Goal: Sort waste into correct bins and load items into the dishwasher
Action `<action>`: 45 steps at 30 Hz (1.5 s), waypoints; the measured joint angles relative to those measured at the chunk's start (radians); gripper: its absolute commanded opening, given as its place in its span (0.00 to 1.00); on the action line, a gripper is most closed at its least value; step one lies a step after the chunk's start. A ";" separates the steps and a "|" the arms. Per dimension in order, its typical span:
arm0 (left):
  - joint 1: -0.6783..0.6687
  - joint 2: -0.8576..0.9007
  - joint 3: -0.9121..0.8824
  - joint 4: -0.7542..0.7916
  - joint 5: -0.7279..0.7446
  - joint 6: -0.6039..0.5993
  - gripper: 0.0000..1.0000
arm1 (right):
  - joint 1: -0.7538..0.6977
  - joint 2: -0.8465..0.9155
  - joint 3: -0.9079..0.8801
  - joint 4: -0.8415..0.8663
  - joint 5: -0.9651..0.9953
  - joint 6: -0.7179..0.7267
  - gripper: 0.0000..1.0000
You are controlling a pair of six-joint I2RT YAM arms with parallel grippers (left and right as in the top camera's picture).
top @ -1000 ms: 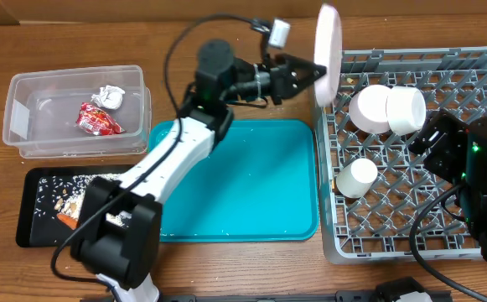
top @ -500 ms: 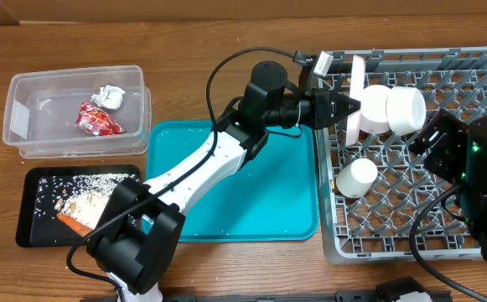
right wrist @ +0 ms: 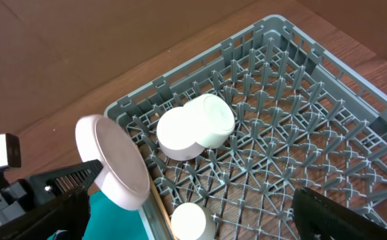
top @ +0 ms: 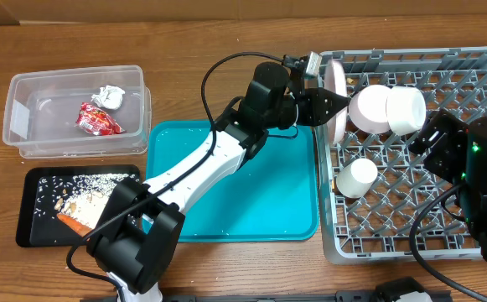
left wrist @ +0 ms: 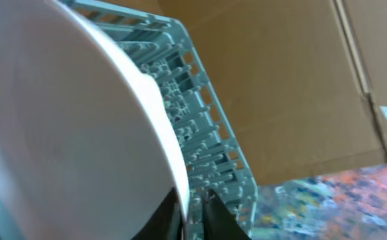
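The white round plate (top: 336, 75), both white bowls (top: 370, 110) and small white cup (top: 356, 178) are in the grey gridded dish rack (top: 411, 220); waste (top: 98, 118) seems sorted. Left claw (top: 331, 99) sits narrowly around the plate's rim, grip unclear; right claw (right wrist: 193, 208) gapes empty.

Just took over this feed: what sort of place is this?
Likely a tabletop dish-clearing test setup, not a real kitchen: wooden table, grey dish rack, clear tub and black tray as bins.

Left arm (top: 201, 164): stretching diagonally from the lower left to the upper centre of the overhead frame.
Left gripper (top: 334, 99): pointing right, fingers (left wrist: 223, 220) standing narrowly apart; grip unclear.
Right arm (top: 482, 180): hunching at the right edge.
Right gripper (top: 434, 138): gaping wide.
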 measured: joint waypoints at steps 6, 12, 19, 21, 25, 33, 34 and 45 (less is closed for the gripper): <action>0.000 0.001 0.000 -0.062 -0.034 0.013 1.00 | 0.000 0.000 0.000 0.000 0.000 0.000 1.00; 0.014 0.001 0.000 -0.111 -0.034 0.019 1.00 | 0.000 0.000 0.000 0.000 0.001 0.000 1.00; 0.102 -0.001 0.000 -0.131 -0.019 0.064 1.00 | 0.000 0.000 0.000 0.000 0.000 0.000 1.00; 0.142 -0.018 0.002 -0.184 -0.025 0.097 1.00 | 0.000 0.000 0.000 0.000 0.000 0.000 1.00; 0.221 -0.103 0.047 -0.455 -0.094 0.207 1.00 | 0.000 0.000 0.000 0.000 0.000 0.000 1.00; 0.293 -0.366 0.371 -1.117 -0.480 0.453 1.00 | 0.000 0.000 0.000 0.000 0.000 0.000 1.00; 0.294 -0.402 0.399 -1.173 -0.537 0.470 1.00 | 0.000 0.000 0.000 0.001 0.000 0.000 1.00; 0.295 -0.477 0.425 -1.501 -0.846 0.521 1.00 | 0.000 0.000 0.000 0.001 0.000 0.000 1.00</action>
